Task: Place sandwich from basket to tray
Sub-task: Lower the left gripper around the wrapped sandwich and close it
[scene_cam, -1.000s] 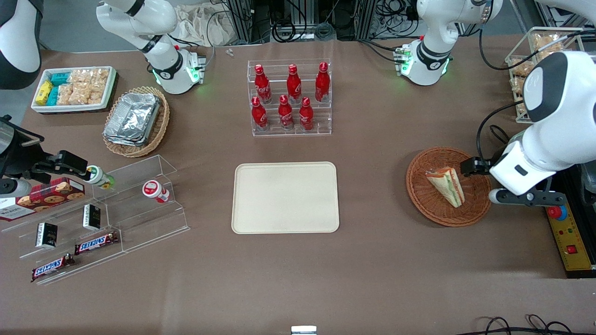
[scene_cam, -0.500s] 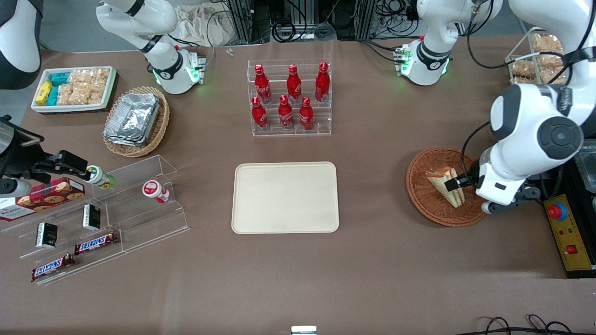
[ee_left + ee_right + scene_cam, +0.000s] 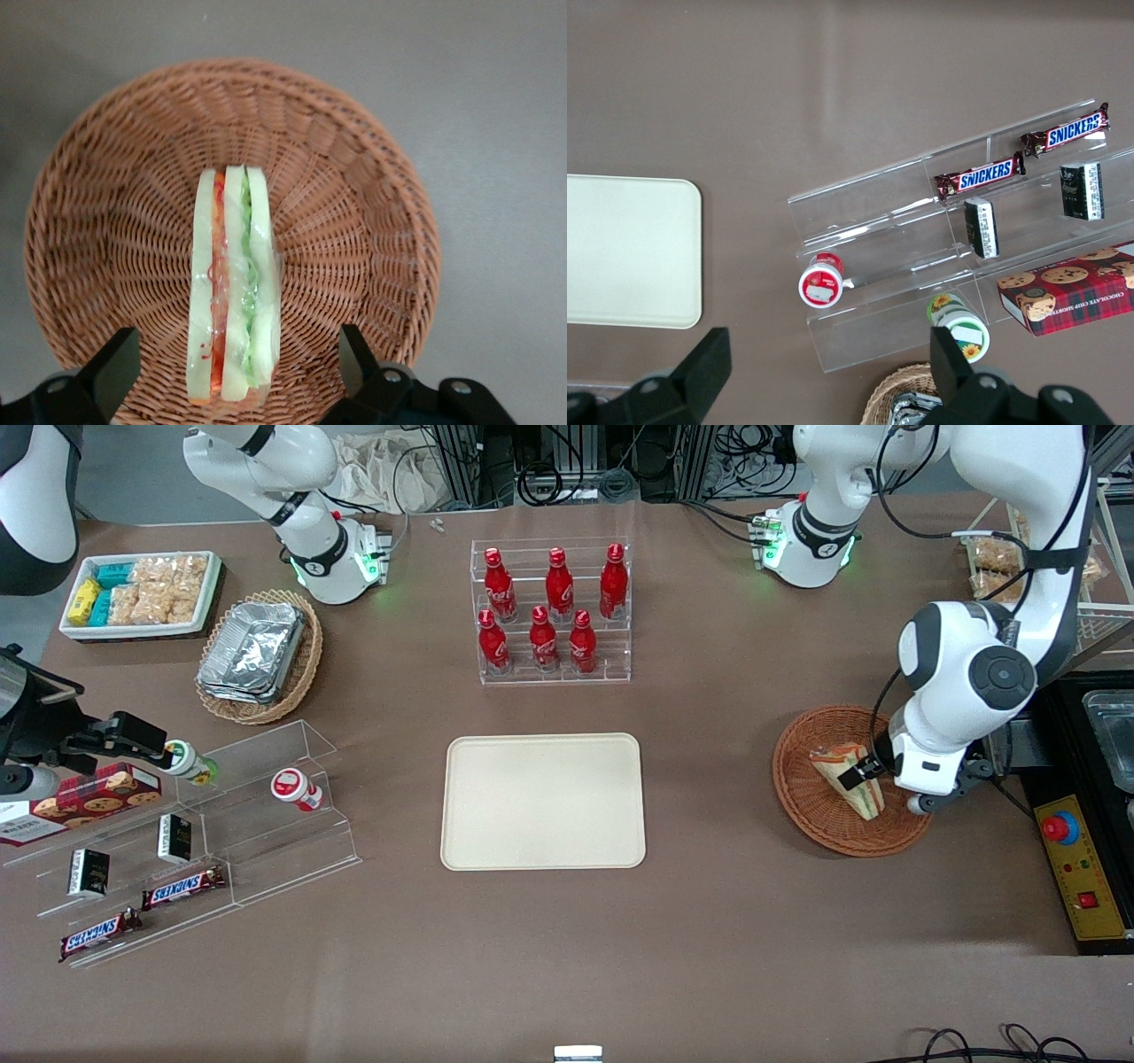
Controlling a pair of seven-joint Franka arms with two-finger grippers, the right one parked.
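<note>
Both open fingers [image 3: 115, 363] hang well above the sandwich [image 3: 235, 288], one toward each long side.

White arm [image 3: 966, 682], grey joint caps, black-fingered hand [image 3: 235, 372]

The sandwich [image 3: 849, 778] [image 3: 234, 288] I'm over is a clear-wrapped wedge of pale bread, standing on edge in the basket [image 3: 811, 806] [image 3: 106, 221], its green and red-orange stripes facing up. That round reddish-brown wicker basket sits well apart from the flat cream tray [image 3: 543, 801], toward my end of the table.
</note>
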